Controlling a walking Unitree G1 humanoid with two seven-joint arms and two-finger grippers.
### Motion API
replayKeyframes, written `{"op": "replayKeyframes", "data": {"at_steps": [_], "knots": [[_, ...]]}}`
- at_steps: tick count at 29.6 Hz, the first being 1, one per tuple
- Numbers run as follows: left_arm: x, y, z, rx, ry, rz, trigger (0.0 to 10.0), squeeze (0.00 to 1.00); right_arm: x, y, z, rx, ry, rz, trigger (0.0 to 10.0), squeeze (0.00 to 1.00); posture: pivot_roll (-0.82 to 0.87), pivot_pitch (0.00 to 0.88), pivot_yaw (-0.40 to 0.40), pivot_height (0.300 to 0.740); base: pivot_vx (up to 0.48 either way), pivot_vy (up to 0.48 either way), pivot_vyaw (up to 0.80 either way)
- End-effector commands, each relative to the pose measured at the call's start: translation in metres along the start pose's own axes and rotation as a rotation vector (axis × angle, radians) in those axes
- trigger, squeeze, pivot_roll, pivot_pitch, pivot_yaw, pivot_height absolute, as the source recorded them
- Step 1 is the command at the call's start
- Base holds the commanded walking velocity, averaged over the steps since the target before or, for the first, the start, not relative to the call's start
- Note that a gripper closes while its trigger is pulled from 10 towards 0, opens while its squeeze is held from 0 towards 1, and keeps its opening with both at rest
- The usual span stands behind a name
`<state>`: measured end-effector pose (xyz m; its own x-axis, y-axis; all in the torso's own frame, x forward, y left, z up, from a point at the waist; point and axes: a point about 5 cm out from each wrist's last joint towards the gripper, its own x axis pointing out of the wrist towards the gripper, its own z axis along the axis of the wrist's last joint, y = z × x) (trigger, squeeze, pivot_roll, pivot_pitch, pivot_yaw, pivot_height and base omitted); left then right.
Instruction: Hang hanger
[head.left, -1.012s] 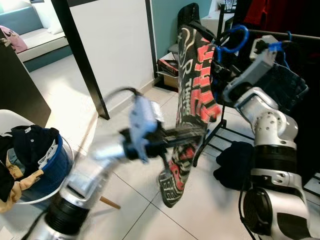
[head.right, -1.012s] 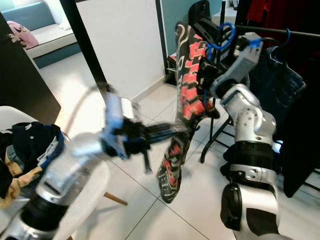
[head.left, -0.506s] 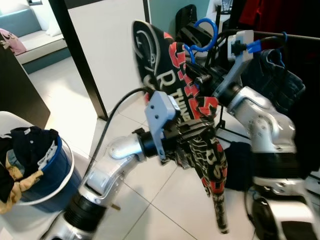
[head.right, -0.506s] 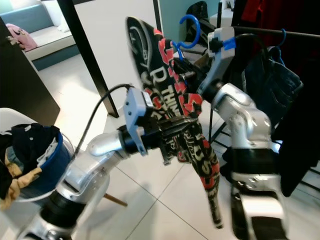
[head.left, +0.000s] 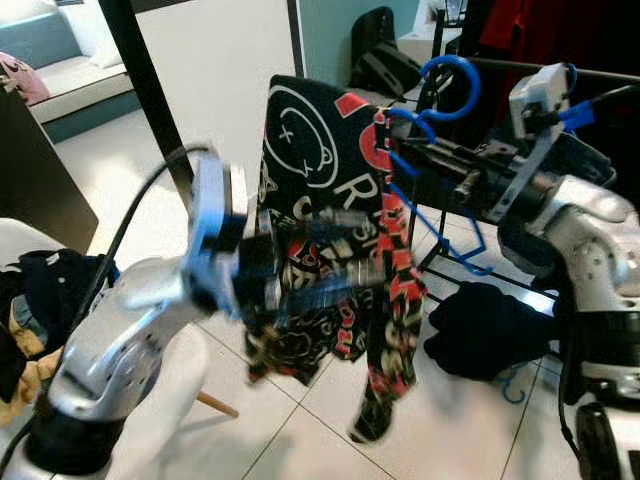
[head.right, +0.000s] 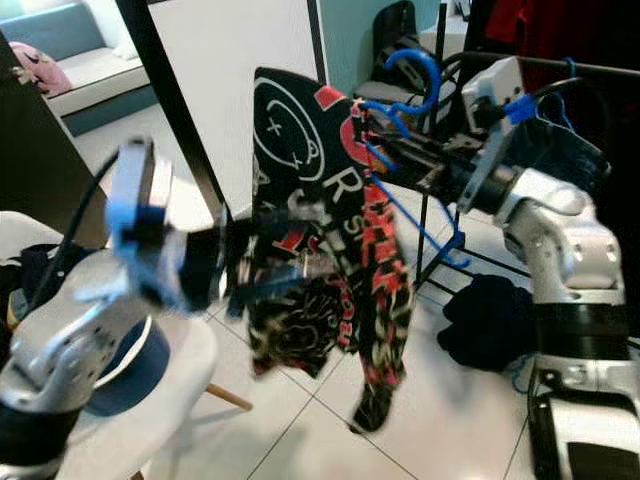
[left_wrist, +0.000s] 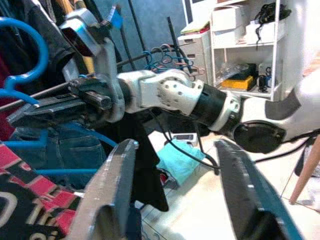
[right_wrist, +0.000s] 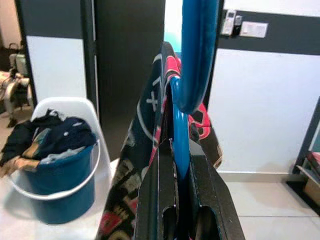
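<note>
A blue plastic hanger (head.left: 452, 88) carries a black garment (head.left: 330, 200) printed in red and white, which hangs loose and crumpled. My right gripper (head.left: 405, 152) is shut on the hanger's neck (right_wrist: 181, 125) and holds it out level, just in front of the dark clothes rail (head.left: 495, 65). My left gripper (left_wrist: 175, 147) is open with nothing between its fingers. In the left eye view it is blurred and reaches against the front of the garment at about mid height (head.left: 325, 265).
Jeans (head.left: 590, 160) and a red garment (head.left: 520, 25) hang on the rail. A dark heap of cloth (head.left: 480, 330) lies on the tiled floor beneath it. At my left a blue bucket (right_wrist: 55, 170) of clothes stands on a white chair (head.left: 170, 385).
My left arm has swung back towards the left and blurs. The garment has spread out and dropped. My right gripper has shifted right with the hanger, closer to the rail.
</note>
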<state>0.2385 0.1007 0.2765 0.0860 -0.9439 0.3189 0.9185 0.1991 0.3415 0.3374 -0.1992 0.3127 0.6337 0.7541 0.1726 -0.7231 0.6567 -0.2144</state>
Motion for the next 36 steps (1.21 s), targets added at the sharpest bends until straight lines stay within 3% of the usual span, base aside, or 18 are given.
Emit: {"op": "replayKeyframes", "data": {"at_steps": [1, 3, 4, 5, 6, 7, 8, 10, 15, 17, 26, 27, 28, 30, 31, 36], "knots": [[-0.006, 0.014, 0.003, 0.083, 0.032, 0.107, 10.0, 1.0, 0.002, 0.003, 0.021, -0.04, -0.096, 0.066, 10.0, 0.0, -0.06, 0.0, 0.054, 0.74, 0.0, 0.0, 0.0], [-0.013, 0.041, 0.005, 0.204, 0.064, 0.326, 10.0, 1.0, -0.002, 0.005, 0.025, -0.042, -0.108, 0.118, 10.0, 0.0, -0.05, 0.0, 0.051, 0.74, 0.0, 0.0, 0.0], [-0.013, 0.041, 0.005, 0.204, 0.064, 0.326, 10.0, 1.0, -0.002, 0.005, 0.025, -0.042, -0.108, 0.118, 10.0, 0.0, -0.05, 0.0, 0.051, 0.74, 0.0, 0.0, 0.0], [-0.018, 0.055, 0.006, 0.262, 0.082, 0.448, 10.0, 1.0, -0.005, 0.005, 0.027, -0.042, -0.113, 0.137, 10.0, 0.0, -0.05, 0.0, 0.052, 0.74, 0.0, 0.0, 0.0], [-0.018, 0.055, 0.006, 0.262, 0.082, 0.448, 10.0, 1.0, -0.005, 0.005, 0.027, -0.042, -0.113, 0.137, 10.0, 0.0, -0.05, 0.0, 0.052, 0.74, 0.0, 0.0, 0.0], [-0.024, 0.067, 0.005, 0.297, 0.101, 0.567, 10.0, 1.0, -0.008, 0.006, 0.029, -0.04, -0.121, 0.153, 10.0, 0.0, -0.05, 0.0, 0.051, 0.74, 0.0, 0.0, 0.0], [-0.031, 0.077, 0.002, 0.355, 0.142, 0.683, 10.0, 0.0, -0.011, 0.007, 0.032, -0.039, -0.127, 0.186, 10.0, 0.0, -0.05, 0.0, 0.053, 0.74, 0.0, 0.0, 0.0], [-0.036, 0.081, -0.002, 0.434, 0.177, 0.782, 10.0, 0.0, -0.017, 0.012, 0.035, -0.04, -0.137, 0.247, 10.0, 0.0, -0.06, 0.0, 0.055, 0.74, 0.0, 0.0, 0.0], [-0.037, 0.077, -0.004, 0.515, 0.222, 0.861, 10.0, 0.0, -0.025, 0.012, 0.035, -0.066, -0.108, 0.279, 10.0, 0.0, -0.06, 0.0, 0.055, 0.74, 0.0, 0.0, 0.0], [-0.039, 0.079, -0.009, 0.523, 0.255, 0.935, 10.0, 0.0, -0.025, 0.007, 0.035, -0.07, -0.115, 0.242, 10.0, 0.0, -0.06, 0.0, 0.055, 0.74, 0.0, 0.0, 0.0], [-0.041, 0.079, -0.027, 0.527, 0.334, 1.011, 10.0, 0.0, -0.019, 0.006, 0.039, -0.072, -0.149, 0.202, 10.0, 0.0, -0.05, 0.0, 0.059, 0.74, 0.0, 0.0, 0.0], [-0.04, 0.078, -0.031, 0.513, 0.346, 1.022, 5.1, 0.0, -0.018, 0.007, 0.041, -0.073, -0.158, 0.2, 10.0, 0.0, -0.05, 0.0, 0.057, 0.74, 0.0, 0.0, 0.0], [-0.038, 0.077, -0.035, 0.48, 0.348, 1.03, 2.7, 0.0, -0.017, 0.007, 0.044, -0.074, -0.168, 0.198, 10.0, 0.0, -0.05, 0.0, 0.058, 0.74, 0.0, 0.0, 0.0], [-0.038, 0.077, -0.035, 0.48, 0.348, 1.03, 2.7, 0.0, -0.017, 0.007, 0.044, -0.074, -0.168, 0.198, 10.0, 0.0, -0.05, 0.0, 0.058, 0.74, 0.0, 0.0, 0.0], [-0.037, 0.075, -0.04, 0.456, 0.355, 1.033, 0.0, 0.0, -0.016, 0.007, 0.047, -0.074, -0.18, 0.201, 10.0, 0.0, -0.05, 0.0, 0.058, 0.74, 0.0, 0.0, 0.0], [-0.034, 0.073, -0.046, 0.414, 0.362, 1.028, 0.0, 0.0, -0.016, 0.011, 0.053, -0.077, -0.201, 0.222, 10.0, 0.0, -0.06, 0.0, 0.061, 0.74, 0.0, 0.0, 0.0]]}}
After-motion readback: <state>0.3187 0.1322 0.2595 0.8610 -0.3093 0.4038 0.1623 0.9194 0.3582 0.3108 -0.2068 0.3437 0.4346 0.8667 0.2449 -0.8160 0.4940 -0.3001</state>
